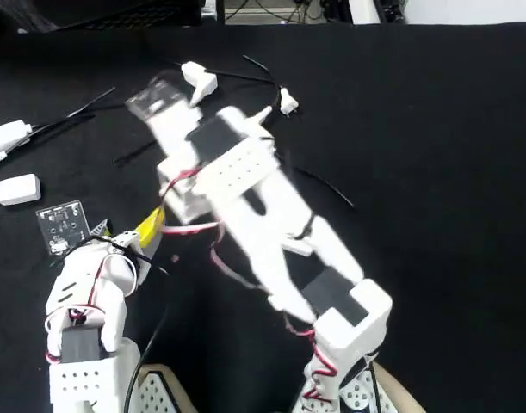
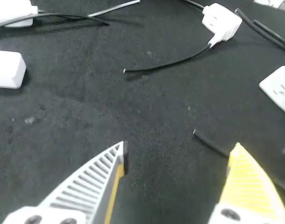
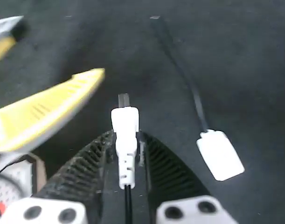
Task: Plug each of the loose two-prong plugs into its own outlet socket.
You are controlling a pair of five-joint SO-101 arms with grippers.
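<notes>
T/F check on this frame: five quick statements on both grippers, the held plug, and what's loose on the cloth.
1. The right gripper is shut on a white plug. True.
2. The left gripper grips a plug. False: it is open over the black cloth, with nothing between its fingers.
3. The held plug is seated in a socket. False: its prong end is free, with nothing on it.
4. A white two-slot socket lies on the cloth with its slots empty. True.
5. A second white connector on a black cable lies beside the right gripper, apart from it. True.
</notes>
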